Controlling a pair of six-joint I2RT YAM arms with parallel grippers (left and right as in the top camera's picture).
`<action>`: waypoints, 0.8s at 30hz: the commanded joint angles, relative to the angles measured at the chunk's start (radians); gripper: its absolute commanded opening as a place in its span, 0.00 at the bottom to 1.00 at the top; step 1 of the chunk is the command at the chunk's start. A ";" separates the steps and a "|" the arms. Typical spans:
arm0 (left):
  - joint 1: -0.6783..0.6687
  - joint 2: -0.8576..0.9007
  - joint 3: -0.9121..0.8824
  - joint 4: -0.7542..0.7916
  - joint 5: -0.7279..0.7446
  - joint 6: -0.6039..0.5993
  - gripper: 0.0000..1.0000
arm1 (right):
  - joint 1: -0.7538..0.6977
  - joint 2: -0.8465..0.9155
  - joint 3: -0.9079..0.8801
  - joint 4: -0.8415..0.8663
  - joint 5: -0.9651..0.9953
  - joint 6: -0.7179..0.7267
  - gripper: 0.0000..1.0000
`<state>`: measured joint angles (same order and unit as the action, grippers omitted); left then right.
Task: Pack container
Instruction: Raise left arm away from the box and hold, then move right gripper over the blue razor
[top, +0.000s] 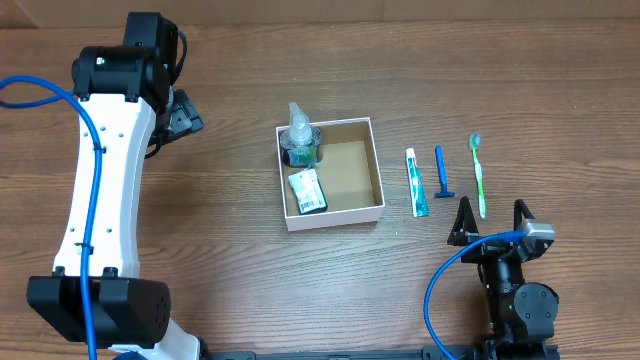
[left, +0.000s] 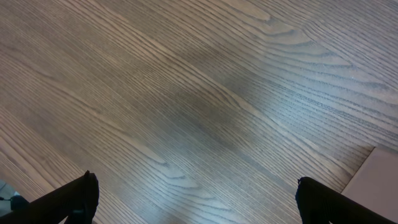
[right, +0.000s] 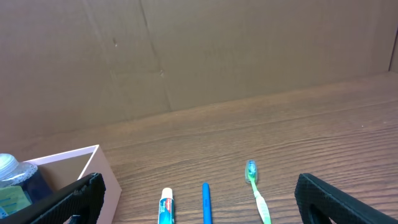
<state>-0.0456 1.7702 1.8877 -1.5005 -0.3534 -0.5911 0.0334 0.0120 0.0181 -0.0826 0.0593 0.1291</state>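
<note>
1. The right claw (top: 490, 204) is seen nearest, with its two dark fingers spread wide and nothing held.
2. Just past it, three things are laid side by side on the table (top: 230, 250): one toothpaste tube (top: 416, 182), one blue razor (top: 441, 172) and one green toothbrush (top: 478, 175). Their near ends are cut off in the right wrist view.
3. The box (top: 335, 217) is set to their left, in the middle of the table. It is square and low, with white walls and a brown floor. Two things are kept in its left half: one small white and black packet (top: 307, 190), with words too small to read, and one bottle (top: 300, 140) behind it.
4. The left claw (left: 196, 180) is seen far off at the left, spread wide over wood. From above it is partly hidden by its arm.
</note>
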 joint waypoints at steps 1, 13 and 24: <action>0.003 0.001 0.021 -0.002 -0.019 0.019 1.00 | -0.003 -0.009 -0.010 0.003 -0.040 0.002 1.00; 0.003 0.001 0.021 -0.002 -0.019 0.019 1.00 | -0.002 -0.004 -0.010 0.025 -0.414 0.484 1.00; 0.003 0.001 0.021 -0.002 -0.019 0.019 1.00 | -0.002 -0.003 -0.010 0.063 -0.848 0.504 1.00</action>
<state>-0.0456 1.7706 1.8877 -1.5005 -0.3531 -0.5911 0.0334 0.0120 0.0181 -0.0608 -0.6186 0.6121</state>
